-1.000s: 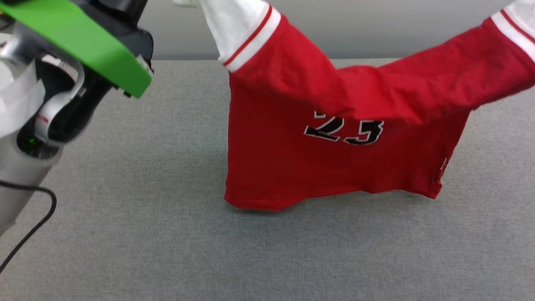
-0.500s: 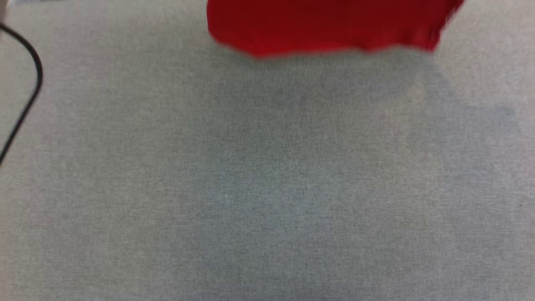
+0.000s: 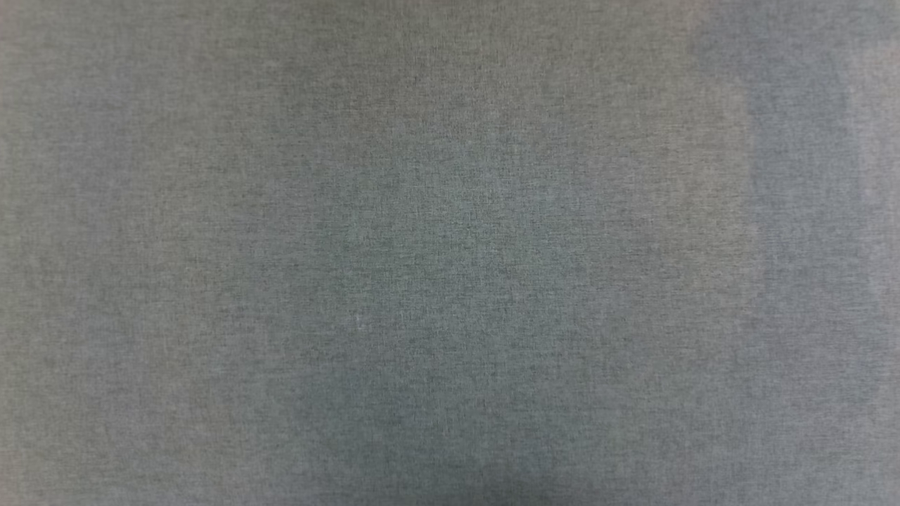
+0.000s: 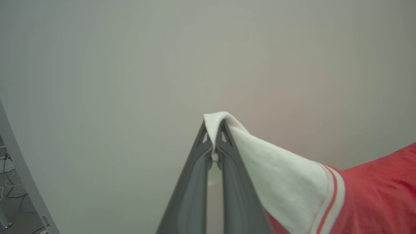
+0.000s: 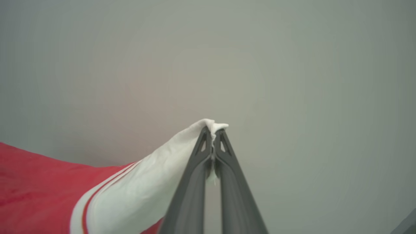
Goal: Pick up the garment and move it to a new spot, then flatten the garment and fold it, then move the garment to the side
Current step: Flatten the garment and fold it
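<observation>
The garment [image 4: 373,191] is a red jersey with white sleeves and red-and-white stripe trim. In the left wrist view my left gripper [image 4: 214,125] is shut on the tip of one white sleeve, which trails off to the right into red cloth. My right gripper [image 5: 213,131] in the right wrist view pinches the tip of the other white sleeve of the garment [image 5: 35,191], whose red body runs off to the lower left. Both sleeves are held up in front of a plain pale wall. The jersey's print is out of view.
The head view looks straight down on grey cloth-covered table top [image 3: 450,253], with soft shadows on it. At the left edge of the left wrist view a pale post [image 4: 22,175] and cables on the floor [image 4: 9,185] show.
The head camera has tilted down: the jersey and the green-topped left arm slid up and out of the head view, leaving bare grey table. Both grippers stay shut.
</observation>
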Controlling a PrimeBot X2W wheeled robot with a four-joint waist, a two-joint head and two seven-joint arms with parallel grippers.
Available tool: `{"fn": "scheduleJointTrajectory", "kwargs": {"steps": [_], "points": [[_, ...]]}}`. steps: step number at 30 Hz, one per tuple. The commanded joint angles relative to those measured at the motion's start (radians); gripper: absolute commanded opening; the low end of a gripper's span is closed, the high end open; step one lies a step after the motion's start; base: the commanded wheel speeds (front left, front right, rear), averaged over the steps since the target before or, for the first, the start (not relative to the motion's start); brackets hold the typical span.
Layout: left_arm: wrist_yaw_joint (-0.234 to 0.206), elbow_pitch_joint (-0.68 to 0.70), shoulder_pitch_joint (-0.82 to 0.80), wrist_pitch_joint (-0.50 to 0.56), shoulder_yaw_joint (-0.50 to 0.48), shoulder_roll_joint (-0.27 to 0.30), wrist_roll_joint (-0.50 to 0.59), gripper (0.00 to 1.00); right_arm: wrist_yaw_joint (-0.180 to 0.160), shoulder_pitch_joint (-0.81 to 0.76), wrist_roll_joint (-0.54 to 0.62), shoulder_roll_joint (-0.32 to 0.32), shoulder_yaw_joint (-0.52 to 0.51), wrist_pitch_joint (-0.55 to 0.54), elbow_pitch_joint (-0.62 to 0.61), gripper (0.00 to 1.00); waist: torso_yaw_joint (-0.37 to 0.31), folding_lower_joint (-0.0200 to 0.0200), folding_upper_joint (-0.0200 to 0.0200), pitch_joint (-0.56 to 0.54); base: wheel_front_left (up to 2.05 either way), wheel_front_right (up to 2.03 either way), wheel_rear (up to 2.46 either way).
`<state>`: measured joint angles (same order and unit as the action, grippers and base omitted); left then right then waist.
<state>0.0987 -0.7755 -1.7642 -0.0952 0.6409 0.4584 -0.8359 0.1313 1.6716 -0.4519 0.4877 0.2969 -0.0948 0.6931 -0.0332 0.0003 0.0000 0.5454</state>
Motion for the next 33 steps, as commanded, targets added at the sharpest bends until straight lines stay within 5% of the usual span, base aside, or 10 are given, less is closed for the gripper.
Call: {"fn": "scheduleJointTrajectory", "kwargs": {"steps": [1, 8, 18, 25, 33], "points": [[0.009, -0.015, 0.002, -0.017, 0.004, -0.010, 0.002, 0.00, -0.001, 0.006, -0.002, -0.012, 0.017, 0.020, 0.023, 0.00, 0.001, -0.0003, 0.0000, 0.014, 0.00, 0.00, 0.00], [0.028, -0.049, 0.142, -0.095, 0.038, -0.010, -0.027, 0.00, -0.001, -0.118, -0.065, -0.045, 0.102, 0.135, 0.094, 0.00, -0.002, -0.0003, 0.0000, -0.041, 0.00, 0.00, 0.00], [0.018, 0.105, 0.539, -0.159, 0.020, 0.056, -0.106, 0.00, -0.001, -0.447, -0.179, -0.038, 0.205, 0.269, 0.045, 0.00, -0.002, -0.0003, 0.0000, -0.187, 0.00, 0.00, 0.00], [-0.097, 0.347, 0.932, -0.165, -0.026, 0.118, -0.151, 0.00, -0.001, -0.763, -0.238, 0.025, 0.212, 0.293, -0.058, 0.00, 0.011, -0.0003, 0.0000, -0.301, 0.00, 0.00, 0.00], [-0.232, 0.589, 1.328, -0.166, -0.032, 0.165, -0.200, 0.00, -0.001, -1.166, -0.257, 0.070, 0.099, 0.262, -0.188, 0.00, 0.026, -0.0003, 0.0000, -0.392, 0.00, 0.00, 0.00]]}}
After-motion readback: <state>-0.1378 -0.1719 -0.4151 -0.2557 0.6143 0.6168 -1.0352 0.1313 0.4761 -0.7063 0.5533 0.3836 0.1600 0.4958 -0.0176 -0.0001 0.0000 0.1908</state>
